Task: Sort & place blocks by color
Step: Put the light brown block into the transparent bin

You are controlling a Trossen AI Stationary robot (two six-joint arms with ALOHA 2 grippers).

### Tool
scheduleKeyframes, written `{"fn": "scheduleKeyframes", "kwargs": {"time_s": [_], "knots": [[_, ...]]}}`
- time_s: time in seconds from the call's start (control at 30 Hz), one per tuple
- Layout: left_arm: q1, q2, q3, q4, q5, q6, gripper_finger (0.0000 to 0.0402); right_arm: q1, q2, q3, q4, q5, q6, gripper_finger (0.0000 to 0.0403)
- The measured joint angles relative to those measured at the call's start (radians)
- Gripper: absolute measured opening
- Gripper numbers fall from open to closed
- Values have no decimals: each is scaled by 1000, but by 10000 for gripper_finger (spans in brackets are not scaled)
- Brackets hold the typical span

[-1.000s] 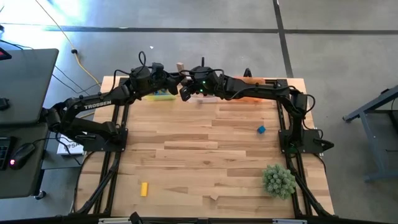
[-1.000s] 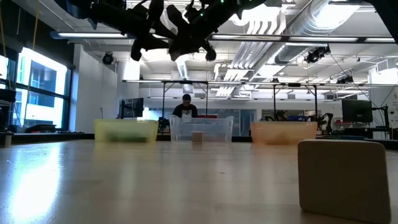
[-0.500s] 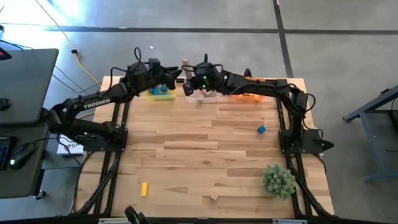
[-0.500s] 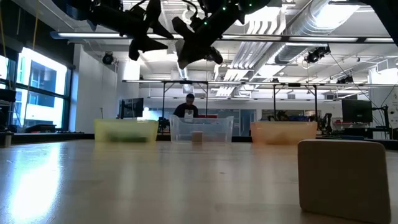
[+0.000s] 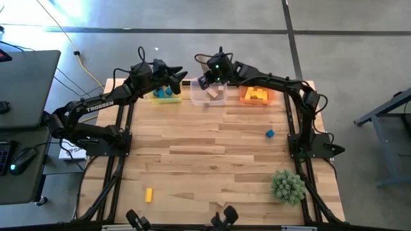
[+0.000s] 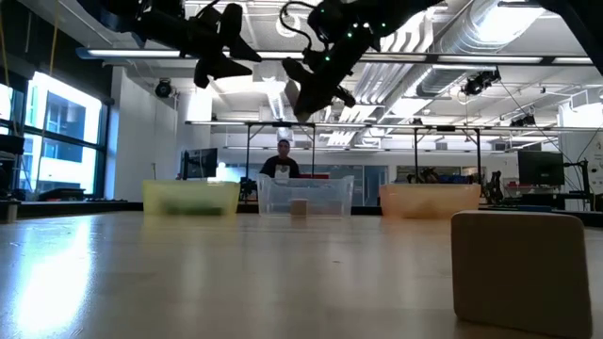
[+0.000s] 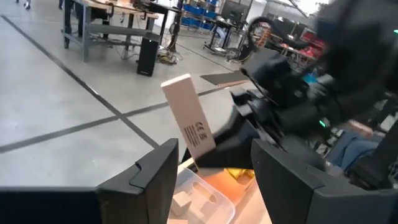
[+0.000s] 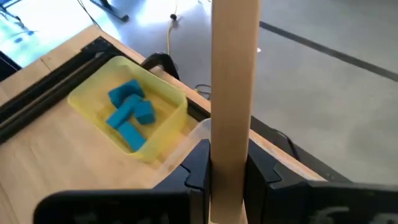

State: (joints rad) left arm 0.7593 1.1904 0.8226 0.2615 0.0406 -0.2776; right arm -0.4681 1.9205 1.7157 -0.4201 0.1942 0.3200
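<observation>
Blocks are spread across the tabletop (image 5: pixel 212 151): nearest the front edge a yellow block (image 5: pixel 149 194) lies at the left and a tan block (image 6: pixel 521 268) stands close to the low camera. The spiky green plant ball (image 5: pixel 287 185) sits at the front right. Farther back on the right side lies a single blue block (image 5: pixel 270 133). Along the far edge stand three bins: the yellow bin (image 5: pixel 164 96) with blue blocks (image 8: pixel 130 112) in it, the clear bin (image 5: pixel 209 94) with tan pieces, and the orange bin (image 5: pixel 256 95) with yellow pieces. The left gripper (image 5: pixel 174 78) hovers above the yellow bin, its jaws parted and holding nothing. The right gripper (image 5: pixel 207 79) hangs over the clear bin, jaws clamped on a long tan bar (image 8: pixel 234 93). Beyond the tabletop a person (image 6: pixel 283 162) shows in the room.
</observation>
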Motion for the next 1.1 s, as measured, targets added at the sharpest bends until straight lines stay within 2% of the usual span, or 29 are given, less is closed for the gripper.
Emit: {"fn": "scheduleKeyframes", "kwargs": {"time_s": [0.2,0.43,0.57,0.87,1.1], "knots": [[0,0,0,-2,-2,27,191,-68,16,0,-5,-76,-64,32],[0,1,0,-12,-3,27,192,-109,102,0,-25,-263,-100,32],[0,1,0,-27,-3,1,191,-115,137,0,-75,-325,-152,32],[-1,1,0,-105,-3,33,191,-115,182,0,-210,-342,-308,32],[-1,1,0,-169,-3,-40,191,-115,198,0,-259,-300,-329,32]]}}
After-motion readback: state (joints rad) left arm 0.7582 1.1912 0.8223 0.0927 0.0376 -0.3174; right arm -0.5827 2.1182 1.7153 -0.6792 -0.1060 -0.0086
